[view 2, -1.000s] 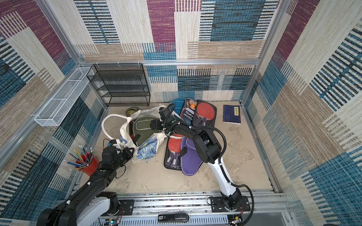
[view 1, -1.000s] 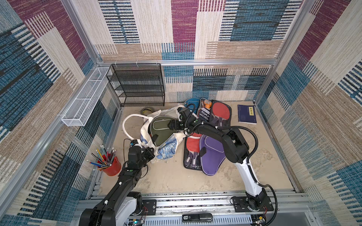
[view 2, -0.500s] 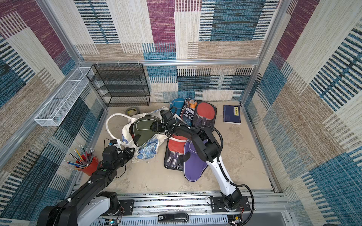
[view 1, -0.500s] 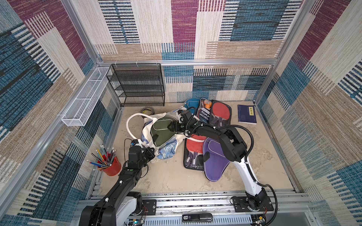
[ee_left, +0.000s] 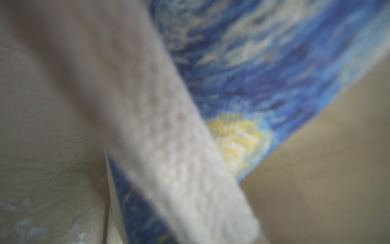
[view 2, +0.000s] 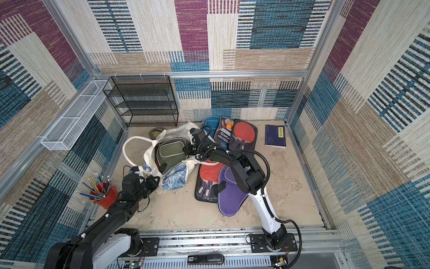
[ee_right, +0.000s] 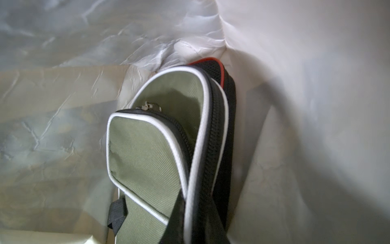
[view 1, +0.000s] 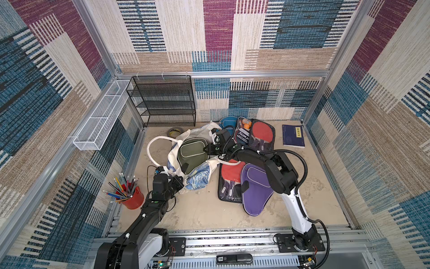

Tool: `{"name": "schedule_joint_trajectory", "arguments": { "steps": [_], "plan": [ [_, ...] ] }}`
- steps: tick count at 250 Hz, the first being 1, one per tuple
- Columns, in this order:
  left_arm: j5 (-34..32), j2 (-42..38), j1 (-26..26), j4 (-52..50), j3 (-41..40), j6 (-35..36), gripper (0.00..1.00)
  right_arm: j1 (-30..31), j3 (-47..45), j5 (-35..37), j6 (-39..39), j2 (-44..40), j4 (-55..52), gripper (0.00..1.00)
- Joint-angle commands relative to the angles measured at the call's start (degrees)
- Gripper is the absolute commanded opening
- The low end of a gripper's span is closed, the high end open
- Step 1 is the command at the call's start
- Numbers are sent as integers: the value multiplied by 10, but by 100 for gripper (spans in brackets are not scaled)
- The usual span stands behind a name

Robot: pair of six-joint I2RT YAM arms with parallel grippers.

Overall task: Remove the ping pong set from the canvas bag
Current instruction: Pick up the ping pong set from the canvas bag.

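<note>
Woven patchwork panels in blue, maroon and beige wall in a scuffed beige tabletop (view 1: 204, 214). At centre-left of both top views stands the cream canvas bag with long loop handles and a blue-and-yellow swirling print (view 1: 197, 178), with its mouth open and facing up. In that mouth rests the ping pong set, an olive-green zippered paddle case with white piping (view 1: 192, 153). It is mostly exposed, its lower end meeting the printed fold, and the right wrist view shows it (ee_right: 147, 160) lying against the bag's pale lining with a red-edged black item beneath it. The left fingers (view 1: 179, 184) are closed on a fold at the bag's lower-left corner, to judge by the top views and by the cloth and strap pressed right up to the left wrist lens. That hold looks meant to anchor the bag so it does not drag along when the case is drawn out. The right fingers (view 1: 207, 149) sit at the case's right edge, by the bag's rim, placed for a pull away from the anchor; they have clamped the case. Just right of the bag, a purple paddle case (view 1: 254, 188) and red paddles in a clear black-trimmed sleeve (view 1: 229, 178) crowd the tabletop, so lifting the case out seems wiser than sliding it.
</note>
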Motion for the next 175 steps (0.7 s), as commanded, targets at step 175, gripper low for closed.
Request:
{"name": "schedule_joint_trajectory", "arguments": {
  "steps": [175],
  "plan": [
    [-19, -7, 0, -44, 25, 13, 0, 20, 0, 113, -97, -196, -41, 0]
  ]
}}
